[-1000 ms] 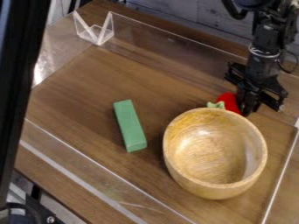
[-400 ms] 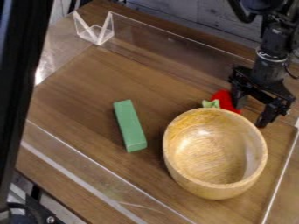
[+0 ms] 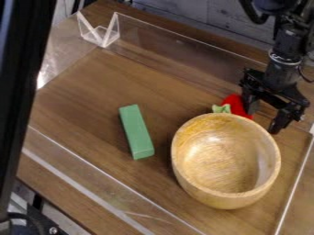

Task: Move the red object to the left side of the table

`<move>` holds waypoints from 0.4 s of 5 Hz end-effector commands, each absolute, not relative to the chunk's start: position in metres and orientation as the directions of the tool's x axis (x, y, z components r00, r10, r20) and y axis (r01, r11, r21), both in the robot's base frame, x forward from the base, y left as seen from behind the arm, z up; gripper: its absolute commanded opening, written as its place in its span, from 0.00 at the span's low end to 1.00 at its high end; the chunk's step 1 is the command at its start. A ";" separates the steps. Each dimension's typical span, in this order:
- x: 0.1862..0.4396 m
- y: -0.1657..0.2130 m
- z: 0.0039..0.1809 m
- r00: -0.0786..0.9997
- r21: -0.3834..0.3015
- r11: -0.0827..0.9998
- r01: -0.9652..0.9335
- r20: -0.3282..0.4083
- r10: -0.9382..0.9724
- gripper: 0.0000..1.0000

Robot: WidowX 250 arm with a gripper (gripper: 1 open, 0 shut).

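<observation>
The red object [image 3: 233,106] is a small glossy red toy fruit with a light-green stem end pointing left. It lies on the brown wood-grain table [image 3: 135,83] just behind the wooden bowl's far rim, at the right. My gripper [image 3: 273,114] hangs over its right side with the black fingers [image 3: 252,99] spread apart, so it is open. The fruit sits at the left finger, partly hidden by it. I cannot tell whether the fingers touch it.
A large round wooden bowl [image 3: 226,161] stands at the front right, close to the fruit. A green rectangular block [image 3: 136,130] lies left of the bowl. Low clear acrylic walls [image 3: 98,29] edge the table. A dark post [image 3: 22,92] blocks the left of the view.
One second ago the fingers were already open above the fruit. The gripper has since shifted slightly right and down. The fruit has shifted slightly left.
</observation>
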State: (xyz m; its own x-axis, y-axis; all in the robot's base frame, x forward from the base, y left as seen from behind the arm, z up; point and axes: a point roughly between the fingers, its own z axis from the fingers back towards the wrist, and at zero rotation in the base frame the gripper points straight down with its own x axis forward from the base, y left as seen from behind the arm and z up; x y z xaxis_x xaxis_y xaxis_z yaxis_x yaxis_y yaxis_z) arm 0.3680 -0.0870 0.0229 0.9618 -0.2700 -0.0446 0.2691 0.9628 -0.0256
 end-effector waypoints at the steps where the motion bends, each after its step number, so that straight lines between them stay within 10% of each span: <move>1: 0.374 -0.066 0.025 0.969 -0.016 0.969 0.245 -0.033 -0.246 1.00; 2: 0.372 -0.059 0.022 0.971 -0.014 0.972 0.236 -0.042 -0.237 1.00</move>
